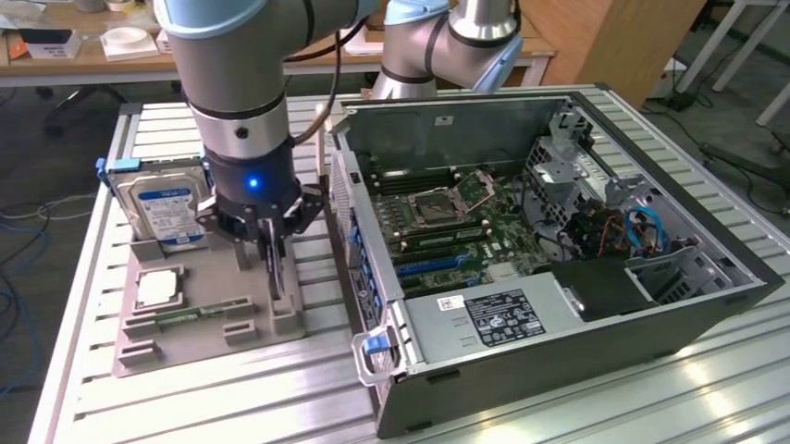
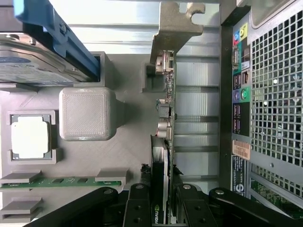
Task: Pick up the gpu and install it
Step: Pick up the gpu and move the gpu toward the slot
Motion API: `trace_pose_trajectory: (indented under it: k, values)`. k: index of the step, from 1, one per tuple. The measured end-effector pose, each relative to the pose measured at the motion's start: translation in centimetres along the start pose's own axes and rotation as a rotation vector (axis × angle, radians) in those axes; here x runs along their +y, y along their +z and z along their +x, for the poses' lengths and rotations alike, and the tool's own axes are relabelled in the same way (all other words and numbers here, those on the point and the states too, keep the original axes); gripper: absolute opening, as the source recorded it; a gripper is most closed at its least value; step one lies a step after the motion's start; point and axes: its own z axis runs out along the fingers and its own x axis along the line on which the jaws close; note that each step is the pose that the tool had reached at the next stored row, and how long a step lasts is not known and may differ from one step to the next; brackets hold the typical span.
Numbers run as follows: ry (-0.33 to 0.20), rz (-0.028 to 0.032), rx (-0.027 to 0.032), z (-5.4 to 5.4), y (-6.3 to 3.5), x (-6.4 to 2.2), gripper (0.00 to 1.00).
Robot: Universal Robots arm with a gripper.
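Gripping | pincer (image 2: 164,189) clamped on gpu (image 2: 163,151) | gpu upright between jaws, in tray (image 2: 128,151)

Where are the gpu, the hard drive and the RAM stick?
gpu (image 2: 168,123), wrist view, middle of the card's edge
hard drive (image 1: 173,205), exterior view, its blue label
RAM stick (image 2: 61,181), wrist view, its green board

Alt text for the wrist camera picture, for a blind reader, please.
The gripper is closed on the gpu, which stands on edge in a grey holder tray. The tray also holds a hard drive, a processor chip and a RAM stick; the computer case is beside it.
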Motion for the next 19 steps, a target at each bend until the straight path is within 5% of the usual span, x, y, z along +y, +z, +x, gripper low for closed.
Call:
trace_pose_trajectory:
  k: [13,15,19]
  values:
    - [0.000,-0.0042,-0.0002,0.0,-1.57,0.09,0.27]
    - [0.000,0.0045,-0.0001,0.0,-1.68,0.10,0.27]
    - [-0.001,0.0434,-0.0007,0.0,-1.93,0.11,0.27]
